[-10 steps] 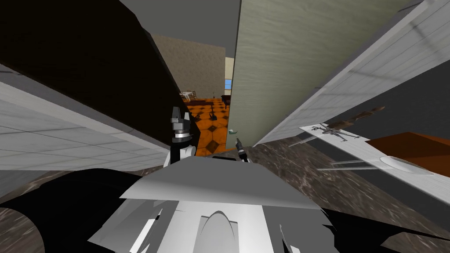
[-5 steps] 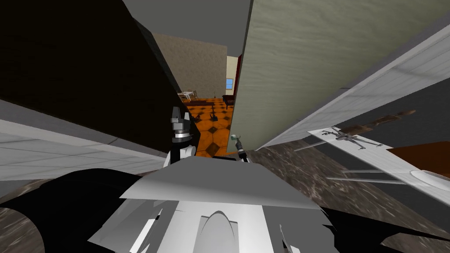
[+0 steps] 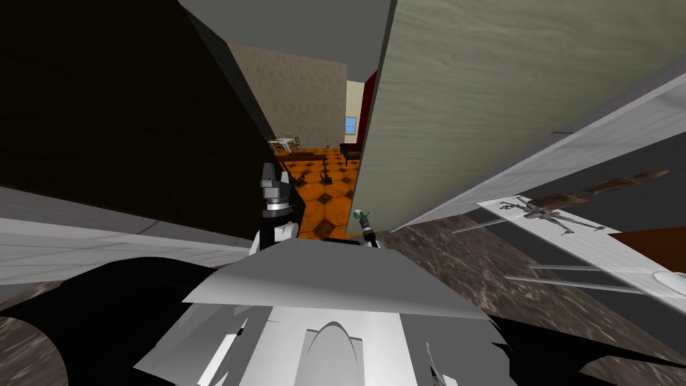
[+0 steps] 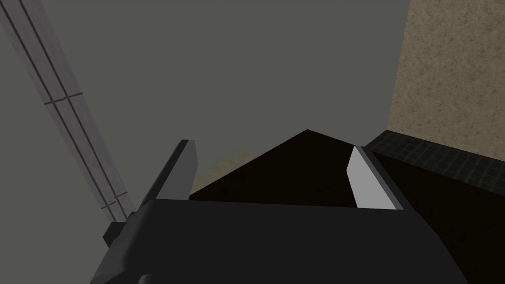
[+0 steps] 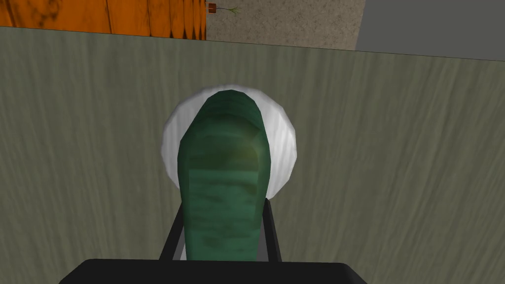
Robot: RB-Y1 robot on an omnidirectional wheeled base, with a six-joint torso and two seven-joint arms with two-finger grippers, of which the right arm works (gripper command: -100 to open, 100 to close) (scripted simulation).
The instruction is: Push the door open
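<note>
Swung wider than a second earlier, the pale grey-green door point(image 3: 469, 100) stood just beyond the right tool point(image 5: 223, 204), which was clamped narrowly on the door's green handle point(image 5: 224, 162). The left tool point(image 4: 271, 153) stood wide apart, holding nothing.

We face a matt, wood-grained door point(image 5: 404, 148); its mottled green handle point(image 5: 224, 187) looks slightly glossy against a smooth white plate point(image 5: 283, 143). Our floor point(image 3: 455, 268) resembles marbled stone.

Grey-green grained door point(image 5: 394, 148), green handle point(image 5: 224, 187) (white rosette point(image 5: 283, 143)), orange diamond-tiled floor point(image 3: 315, 216).
</note>
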